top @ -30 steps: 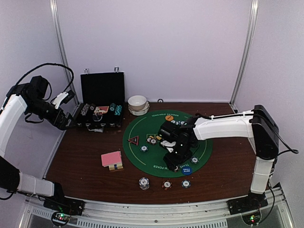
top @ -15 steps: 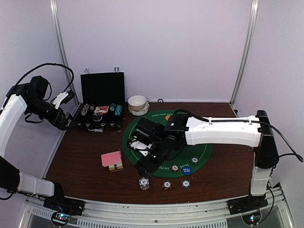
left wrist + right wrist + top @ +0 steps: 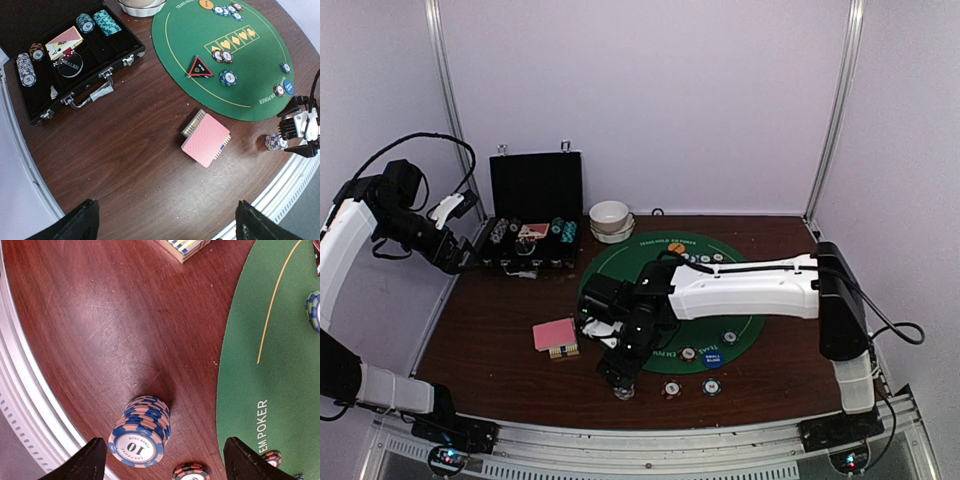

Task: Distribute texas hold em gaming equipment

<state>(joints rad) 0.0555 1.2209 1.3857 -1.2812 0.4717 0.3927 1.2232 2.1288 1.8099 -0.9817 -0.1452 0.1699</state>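
A stack of blue-and-pink "10" poker chips [image 3: 142, 432] stands on the wood near the front rail; it also shows in the top view [image 3: 623, 386] and the left wrist view [image 3: 274, 141]. My right gripper [image 3: 165, 460] hovers just above it, open and empty, one finger on each side [image 3: 618, 368]. The pink-backed card deck [image 3: 555, 336] lies left of the green mat [image 3: 745, 320]. The red triangle token [image 3: 201, 67], orange disc [image 3: 206, 4] and blue disc [image 3: 288, 86] lie on the mat among small chip stacks. My left gripper [image 3: 167, 227] is open, high above the table's left side.
An open black case [image 3: 530, 240] with chips and cards sits at the back left. Stacked white bowls [image 3: 611, 220] stand behind the mat. Two small chip stacks [image 3: 671, 388] [image 3: 711, 386] sit on the wood by the front rail [image 3: 30, 405], right of my right gripper.
My right arm has swept left and toward the front edge, from over the mat's right half to above the chip stack. The left arm has not moved.
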